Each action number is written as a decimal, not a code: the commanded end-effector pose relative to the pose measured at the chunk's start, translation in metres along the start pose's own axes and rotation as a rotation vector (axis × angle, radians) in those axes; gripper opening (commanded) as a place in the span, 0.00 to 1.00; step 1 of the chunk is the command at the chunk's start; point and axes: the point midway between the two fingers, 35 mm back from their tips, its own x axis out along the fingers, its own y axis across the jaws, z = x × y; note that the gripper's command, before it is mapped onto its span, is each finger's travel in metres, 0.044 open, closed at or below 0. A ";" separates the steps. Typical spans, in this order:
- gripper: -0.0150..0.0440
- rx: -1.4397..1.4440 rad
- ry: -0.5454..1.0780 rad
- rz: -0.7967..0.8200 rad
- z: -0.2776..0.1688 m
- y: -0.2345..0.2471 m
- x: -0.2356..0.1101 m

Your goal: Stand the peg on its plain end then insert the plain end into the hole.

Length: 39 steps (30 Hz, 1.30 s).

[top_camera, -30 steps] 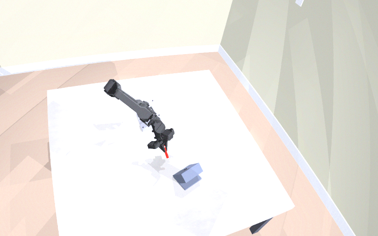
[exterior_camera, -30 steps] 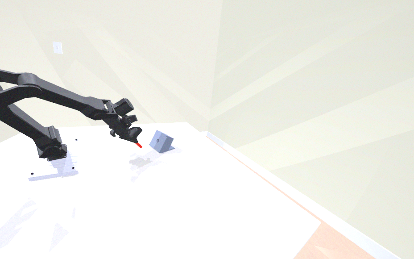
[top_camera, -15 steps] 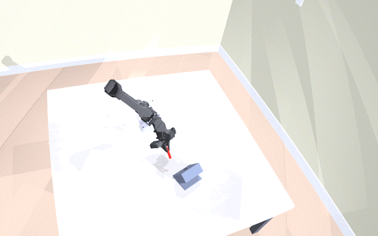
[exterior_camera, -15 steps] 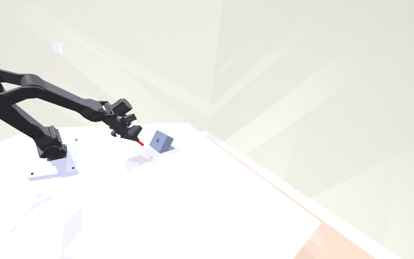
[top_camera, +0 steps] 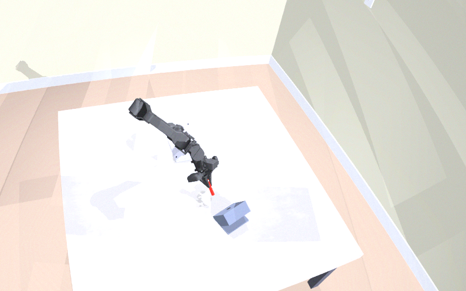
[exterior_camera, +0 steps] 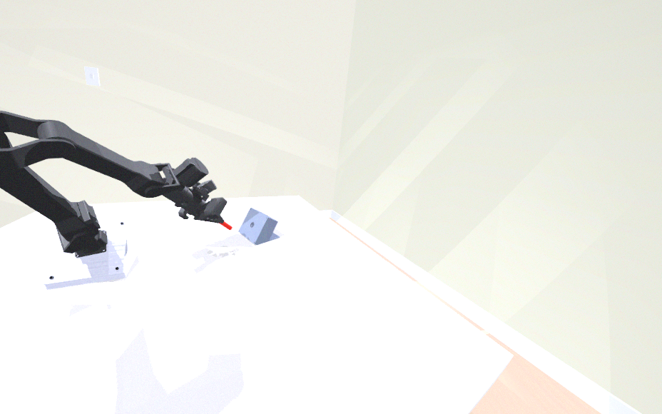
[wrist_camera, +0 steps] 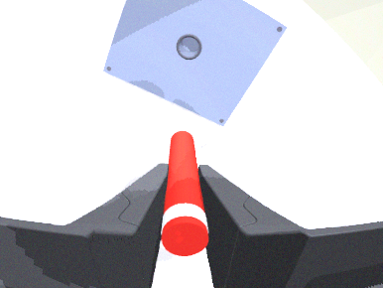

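My gripper [top_camera: 209, 184] [exterior_camera: 222, 222] [wrist_camera: 184, 169] is shut on the red peg [top_camera: 211, 191] [exterior_camera: 227, 225] [wrist_camera: 185, 186] and holds it in the air, tilted. The peg's white band [wrist_camera: 185, 211] is at the end nearest the wrist camera. Its plain end points out past the fingertips towards the blue-grey sloped panel [top_camera: 222, 213] [exterior_camera: 249, 234] [wrist_camera: 223, 65]. The hole [top_camera: 228, 208] [exterior_camera: 252, 224] [wrist_camera: 189, 47] in the panel's face lies ahead of the peg, a little right of it in the wrist view. The peg and the panel are apart.
The panel stands on its base plate [top_camera: 236, 226] on the white table [top_camera: 154, 247] [exterior_camera: 317, 341]. The arm's mounting base [exterior_camera: 85, 280] stands behind the gripper. Shadows fall across the table. Walls stand beyond the table's edges.
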 end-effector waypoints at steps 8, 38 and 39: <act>0.25 -0.037 -0.055 -0.022 0.006 0.006 0.001; 0.25 -0.073 -0.123 -0.058 0.021 0.006 0.019; 0.25 -0.074 -0.125 -0.059 0.022 0.006 0.020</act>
